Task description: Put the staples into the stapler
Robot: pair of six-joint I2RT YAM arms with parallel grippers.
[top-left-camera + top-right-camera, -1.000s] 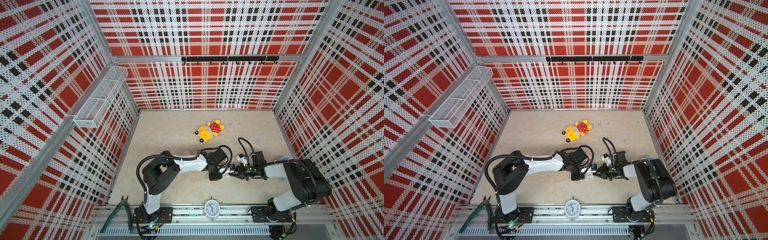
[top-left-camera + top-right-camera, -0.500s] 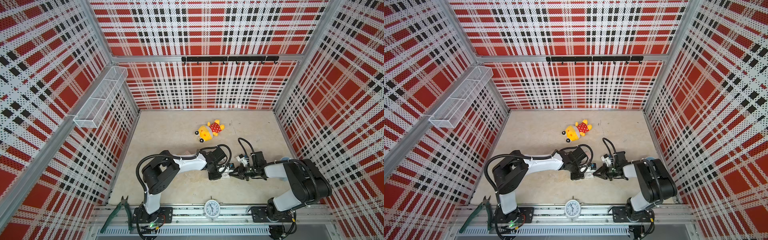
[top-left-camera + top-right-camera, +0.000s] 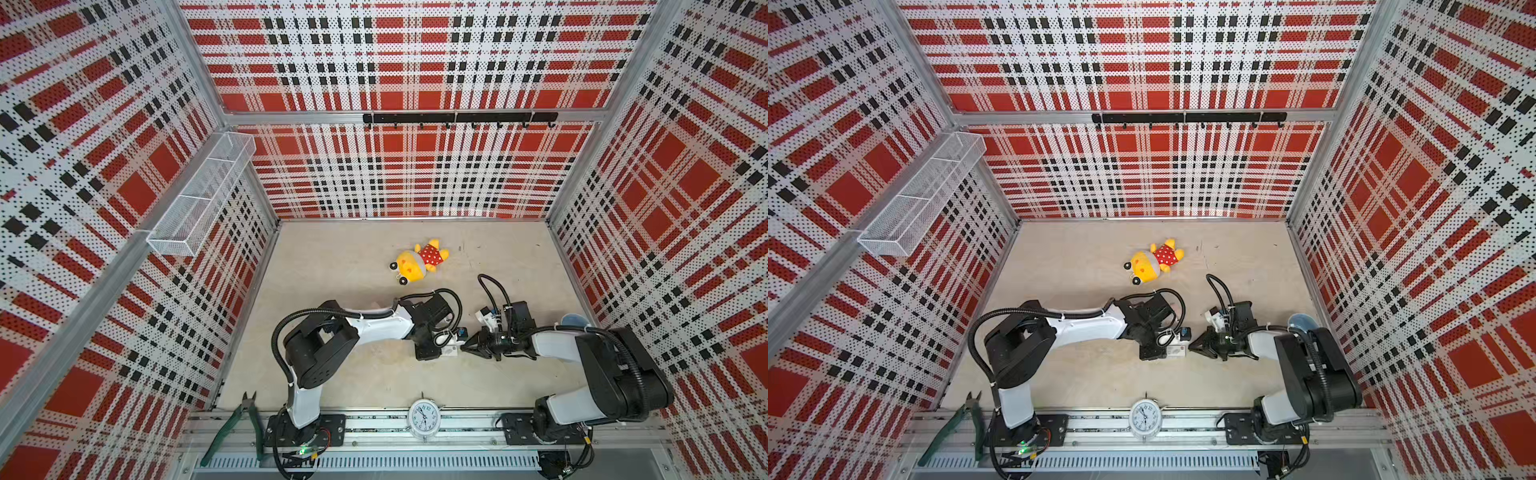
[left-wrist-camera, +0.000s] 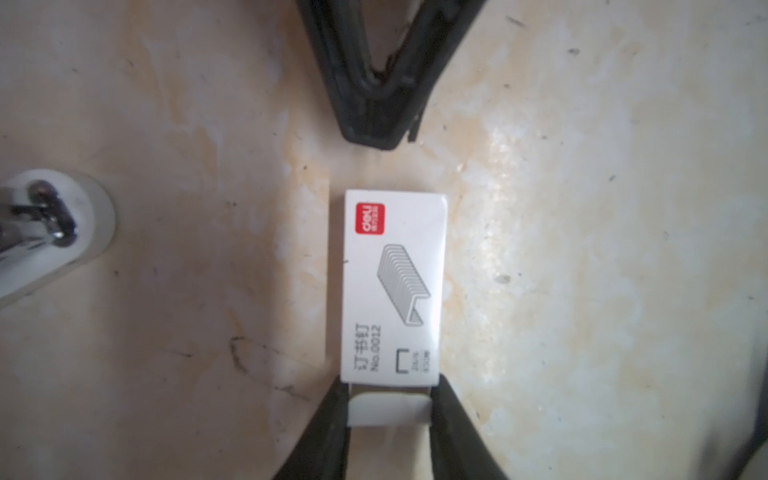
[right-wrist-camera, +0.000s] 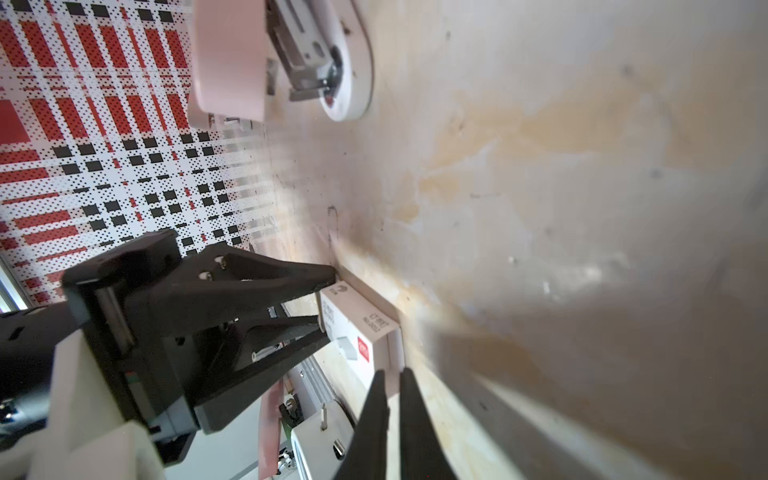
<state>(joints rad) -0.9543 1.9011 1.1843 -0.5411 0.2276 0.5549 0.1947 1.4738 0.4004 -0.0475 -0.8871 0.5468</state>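
Stapler (image 5: 291, 54) open, apart; left gripper (image 4: 388, 388) clamps box (image 4: 392, 286) end; right gripper (image 4: 374, 135), seemingly barely parted, near opposite edge.

Both top views: high, looking down, far. 2 wrist views: close, share white box (image 4: 392, 286).
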